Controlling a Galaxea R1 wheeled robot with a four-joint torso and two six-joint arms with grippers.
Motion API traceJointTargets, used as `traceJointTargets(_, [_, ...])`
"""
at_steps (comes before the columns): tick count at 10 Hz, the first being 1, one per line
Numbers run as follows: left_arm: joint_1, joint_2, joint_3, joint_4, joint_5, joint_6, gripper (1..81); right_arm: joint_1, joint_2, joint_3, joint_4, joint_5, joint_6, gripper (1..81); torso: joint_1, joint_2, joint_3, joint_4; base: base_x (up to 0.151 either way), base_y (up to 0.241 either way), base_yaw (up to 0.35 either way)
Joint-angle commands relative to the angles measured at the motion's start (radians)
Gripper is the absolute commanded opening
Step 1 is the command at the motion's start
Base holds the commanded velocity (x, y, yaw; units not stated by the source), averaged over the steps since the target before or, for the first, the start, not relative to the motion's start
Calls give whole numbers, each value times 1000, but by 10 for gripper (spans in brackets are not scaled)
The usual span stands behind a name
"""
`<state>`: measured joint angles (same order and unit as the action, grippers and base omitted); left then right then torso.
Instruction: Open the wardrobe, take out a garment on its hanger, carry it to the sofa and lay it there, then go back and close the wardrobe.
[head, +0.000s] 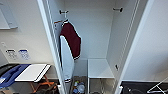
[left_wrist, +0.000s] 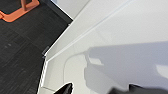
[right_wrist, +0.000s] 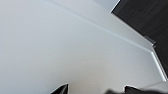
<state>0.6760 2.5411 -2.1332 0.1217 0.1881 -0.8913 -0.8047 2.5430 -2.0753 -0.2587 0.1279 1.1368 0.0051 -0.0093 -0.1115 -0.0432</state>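
Note:
The wardrobe (head: 98, 37) stands open in front of me, with its left door (head: 48, 37) and right door (head: 150, 42) both swung out. Inside, a dark maroon top (head: 72, 41) hangs on a hanger from the left peg, and a long white part with a maroon cuff (head: 67, 62) trails below it. My left gripper (left_wrist: 100, 90) is open close against a white door panel (left_wrist: 120, 32), with nothing between its dark fingertips (left_wrist: 65, 89). My right gripper (right_wrist: 96, 90) is open too, close to a white panel (right_wrist: 62, 42).
A white shelf (head: 100, 68) sits low in the wardrobe, with small items (head: 78, 87) on its floor. To the left are a white board (head: 32, 72), a blue surface (head: 11, 73) and orange legs (head: 41, 86). A thin white wire frame (head: 158, 88) lies at the lower right on dark carpet.

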Motion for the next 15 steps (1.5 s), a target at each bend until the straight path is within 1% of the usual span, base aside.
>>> traceJointTargets(1, [-62, 199, -50, 128, 68, 9, 811, 48, 188, -15, -183, -11, -5, 811, 0, 0, 0, 0, 0, 0, 0])
traceJointTargets(3, [10, 234, -97, 194, 59, 11, 811, 17, 240, -61, -234, -14, -5, 811, 0, 1, 0, 0, 0, 0, 0])
traceJointTargets(5, [105, 245, -119, 226, 54, 18, 811, -28, 265, -90, -275, -20, -6, 811, 1, 1, 0, 0, 0, 0, 0])
traceJointTargets(6, [165, 242, -131, 298, 51, 32, 811, -67, 262, -113, -325, -46, -9, 811, 1, 1, 0, 0, 0, 0, 0])
traceJointTargets(8, [315, 242, -152, 464, 47, 35, 811, -187, 269, -175, -448, -83, -11, 811, 1, 1, 0, 0, 0, 0, 0])
traceJointTargets(9, [389, 255, -168, 594, 15, 38, 811, -251, 292, -230, -527, -112, -12, 811, 1, 1, 0, 0, 0, 0, 0])
traceJointTargets(10, [444, 280, -218, 677, -52, 34, 811, -309, 337, -293, -591, -114, -12, 811, 1, 1, 0, 0, 0, 0, 0])
traceJointTargets(11, [493, 317, -283, 704, -111, 41, 811, -366, 391, -377, -663, -117, -14, 811, 1, 1, 0, 0, 0, 0, 0])
traceJointTargets(12, [541, 347, -347, 729, -121, 55, 811, -425, 418, -449, -717, -117, -14, 811, 1, 1, 0, 0, 0, 0, 0])
traceJointTargets(13, [579, 365, -390, 759, -122, 58, 811, -471, 430, -505, -743, -116, -14, 811, 1, 1, 0, 0, 0, 0, 0])
traceJointTargets(14, [618, 374, -434, 766, -169, 60, 811, -523, 443, -581, -754, -114, -14, 811, 0, 1, 0, 0, 0, 0, 0])
traceJointTargets(15, [658, 378, -458, 780, -223, 61, 811, -566, 453, -619, -757, -116, -25, 811, 0, 1, 0, 0, 0, 0, 0])
